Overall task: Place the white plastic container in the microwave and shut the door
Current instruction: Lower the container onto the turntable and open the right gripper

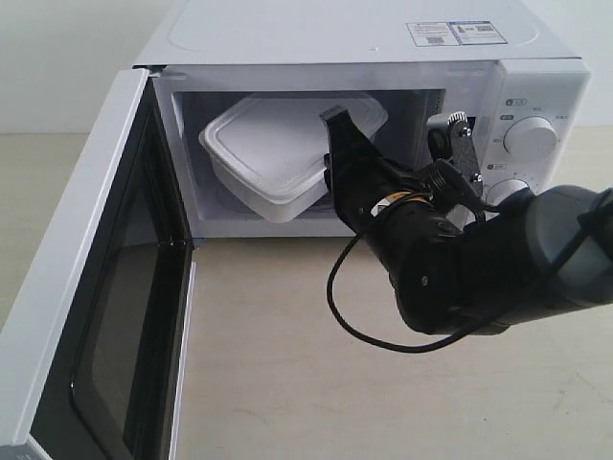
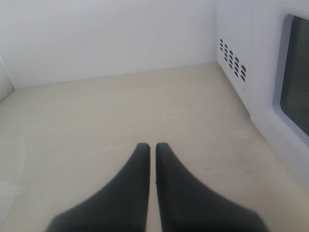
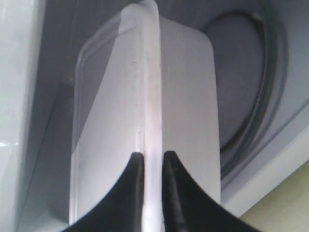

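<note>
Right wrist view: my right hand (image 3: 153, 157) clamps the rectangular translucent-white plastic container (image 3: 186, 96) inside the white microwave (image 1: 354, 34). My left hand (image 2: 152, 147) is closed.

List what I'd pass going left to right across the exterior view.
door → container → right gripper, pinching the container's rim → upper knob

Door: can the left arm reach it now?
Likely yes: the left gripper is shut over bare table, with nothing between it and the door's outer face. The right gripper inside the microwave blocks closing.
</note>
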### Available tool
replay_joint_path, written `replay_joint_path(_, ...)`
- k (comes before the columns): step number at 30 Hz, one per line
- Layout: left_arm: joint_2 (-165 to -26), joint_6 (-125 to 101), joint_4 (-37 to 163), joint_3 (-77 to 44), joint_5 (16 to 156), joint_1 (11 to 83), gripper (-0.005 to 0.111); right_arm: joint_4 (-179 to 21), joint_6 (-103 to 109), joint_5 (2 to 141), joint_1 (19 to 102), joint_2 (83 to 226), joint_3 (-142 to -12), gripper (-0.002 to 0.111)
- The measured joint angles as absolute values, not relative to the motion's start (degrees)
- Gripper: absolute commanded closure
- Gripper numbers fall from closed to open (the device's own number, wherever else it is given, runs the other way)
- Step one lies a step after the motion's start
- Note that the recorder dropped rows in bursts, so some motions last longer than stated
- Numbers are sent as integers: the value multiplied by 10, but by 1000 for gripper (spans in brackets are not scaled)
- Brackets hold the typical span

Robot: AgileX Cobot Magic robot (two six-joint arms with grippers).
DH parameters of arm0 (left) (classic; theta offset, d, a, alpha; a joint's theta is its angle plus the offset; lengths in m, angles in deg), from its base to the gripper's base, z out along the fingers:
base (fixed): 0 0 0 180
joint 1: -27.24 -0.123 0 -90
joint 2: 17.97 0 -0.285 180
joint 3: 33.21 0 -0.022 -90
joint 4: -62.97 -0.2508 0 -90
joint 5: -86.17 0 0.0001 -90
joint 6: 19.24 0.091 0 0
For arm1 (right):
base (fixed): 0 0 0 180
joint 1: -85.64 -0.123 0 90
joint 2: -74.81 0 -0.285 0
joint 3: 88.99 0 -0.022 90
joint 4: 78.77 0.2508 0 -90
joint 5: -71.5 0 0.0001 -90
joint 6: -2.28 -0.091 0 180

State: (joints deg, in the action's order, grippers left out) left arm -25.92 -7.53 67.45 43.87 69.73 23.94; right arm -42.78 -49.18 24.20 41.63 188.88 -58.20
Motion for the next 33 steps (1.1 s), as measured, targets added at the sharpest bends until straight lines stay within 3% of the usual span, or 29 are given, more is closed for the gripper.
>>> replay_joint_path(33, -259, -75, 675, 439, 697, 239, 102, -335, -424, 232, 416, 1924, -644, 108)
